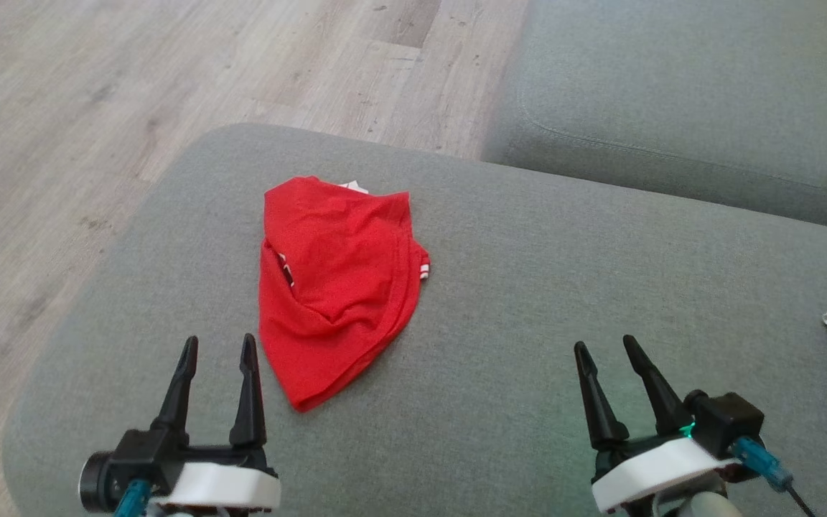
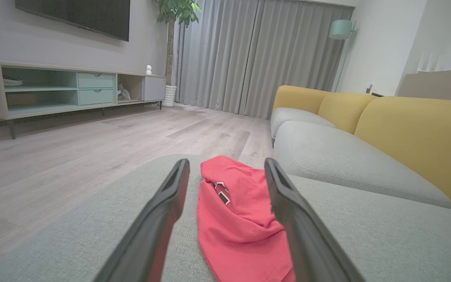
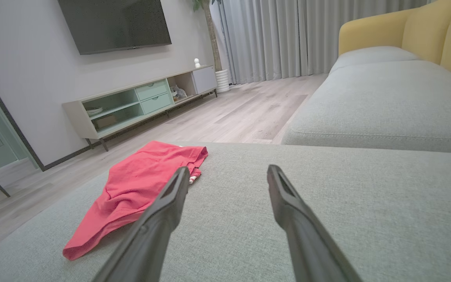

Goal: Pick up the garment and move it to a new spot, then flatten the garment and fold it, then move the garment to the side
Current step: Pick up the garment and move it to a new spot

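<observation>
Now, on the wide grey cushion (image 1: 564, 301), in its left half, the red garment (image 1: 338, 287) lies crumpled. Its long axis runs from the far edge toward the robot, and its narrow tip ends just beside the left gripper (image 1: 220, 341), on that gripper's right. This arm is the nearer one. The right gripper (image 1: 606, 345) is well apart. Both stand wide open and hold nothing.

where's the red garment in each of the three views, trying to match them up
head view: crumpled red fabric garment left of centre, on the near cushion
left wrist view: garment at bottom centre, between the left fingers
right wrist view: garment at lower left, beside the right fingers
shared landmark: second grey fabric seat cushion beyond it
</observation>
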You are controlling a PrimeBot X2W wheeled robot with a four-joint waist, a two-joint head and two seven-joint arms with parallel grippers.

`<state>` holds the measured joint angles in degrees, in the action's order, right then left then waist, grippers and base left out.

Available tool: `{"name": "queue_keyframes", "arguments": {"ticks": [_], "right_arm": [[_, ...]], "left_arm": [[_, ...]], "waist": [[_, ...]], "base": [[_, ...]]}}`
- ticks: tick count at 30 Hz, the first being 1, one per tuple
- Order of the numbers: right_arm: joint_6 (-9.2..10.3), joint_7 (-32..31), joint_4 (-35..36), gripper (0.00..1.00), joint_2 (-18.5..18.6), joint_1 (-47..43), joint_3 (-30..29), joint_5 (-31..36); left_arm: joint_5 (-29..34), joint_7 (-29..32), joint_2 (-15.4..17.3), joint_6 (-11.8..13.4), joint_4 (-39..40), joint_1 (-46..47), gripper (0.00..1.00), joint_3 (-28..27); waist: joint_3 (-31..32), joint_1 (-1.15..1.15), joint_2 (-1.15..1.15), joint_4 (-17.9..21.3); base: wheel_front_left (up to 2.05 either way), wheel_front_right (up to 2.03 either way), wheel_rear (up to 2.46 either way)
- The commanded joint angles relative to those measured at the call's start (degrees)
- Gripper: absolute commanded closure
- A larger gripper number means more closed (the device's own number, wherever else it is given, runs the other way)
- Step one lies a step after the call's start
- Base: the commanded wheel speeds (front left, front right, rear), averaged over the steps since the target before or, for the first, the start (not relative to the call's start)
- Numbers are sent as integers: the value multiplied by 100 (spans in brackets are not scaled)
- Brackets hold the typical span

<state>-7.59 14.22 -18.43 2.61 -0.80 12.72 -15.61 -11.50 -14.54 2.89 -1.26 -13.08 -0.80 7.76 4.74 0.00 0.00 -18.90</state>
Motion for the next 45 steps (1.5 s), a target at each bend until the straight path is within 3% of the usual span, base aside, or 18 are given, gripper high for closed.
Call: {"name": "queue_keyframes", "arguments": {"ticks": [1, 8, 13, 17, 22, 30, 35, 45], "right_arm": [[10, 77, 152, 0, 27, 188, 133, -26], [10, 77, 139, 0, 27, 246, 156, -2], [10, 78, 235, 0, 27, 341, 156, 37], [10, 78, 362, 0, 27, 530, 30, 179], [10, 78, 710, 0, 27, 795, -267, 239], [10, 78, 1092, 0, 27, 1207, -204, 349], [10, 78, 1234, 0, 27, 1371, -160, 303], [10, 78, 1282, 0, 27, 1529, -10, 175]], "left_arm": [[58, -46, -2, -21, 170, 202, 0, -206], [121, -46, 10, -108, 129, 274, 0, -292], [274, 0, 257, -336, -205, 884, 0, -168], [284, 377, 495, -518, -524, 1941, 0, 103], [106, 1473, 847, -613, -1089, 3474, 0, 607], [-1214, 2919, 1744, -621, -1999, 5313, 0, 2189], [-1951, 3404, 2184, -622, -2416, 5893, 0, 2896], [-2535, 3746, 2471, -622, -3259, 6455, 0, 3435]], "waist": [[-9, 0, 0, -37], [-137, 0, 0, 13], [-435, 0, 0, 192], [-897, 0, 0, 383], [-1577, 0, 0, 690], [-2312, 0, 0, 1312], [-2599, 0, 0, 1609], [-2970, 0, 0, 1989]], "base": [[0, 0, 0], [0, 0, 0], [0, 0, 0], [0, 0, 0], [0, 0, 0], [0, 0, 0], [0, 0, 0], [0, 0, 0]]}}
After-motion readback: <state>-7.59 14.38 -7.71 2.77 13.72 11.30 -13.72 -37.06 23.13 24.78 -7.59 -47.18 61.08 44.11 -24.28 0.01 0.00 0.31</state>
